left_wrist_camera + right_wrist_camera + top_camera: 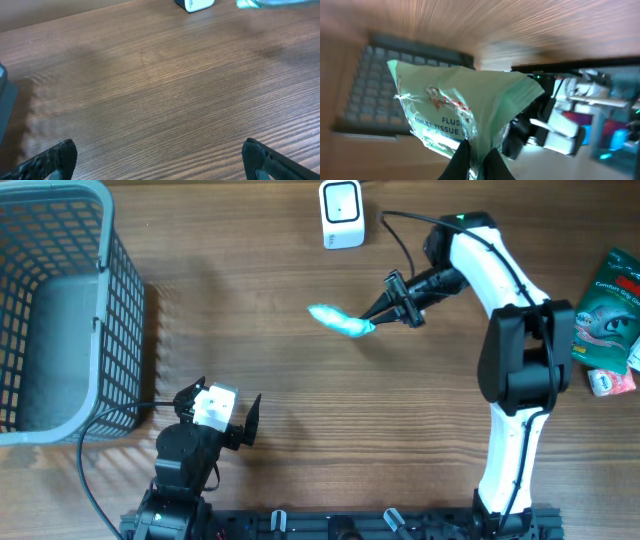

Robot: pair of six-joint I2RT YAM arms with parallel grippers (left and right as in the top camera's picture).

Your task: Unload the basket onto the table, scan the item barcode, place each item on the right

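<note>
Only right wrist shows lettering on tissue pack (462, 100).

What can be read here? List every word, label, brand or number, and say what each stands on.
"FLUS" (the rest lost in a fold): on the green pack.
"TOILET TISSUE": on the same pack, the line below.
Print on the green packet at far right in the overhead view: too small to read.
Print on the small white item beside it: unreadable.
No text shows on the white scanner.
</note>
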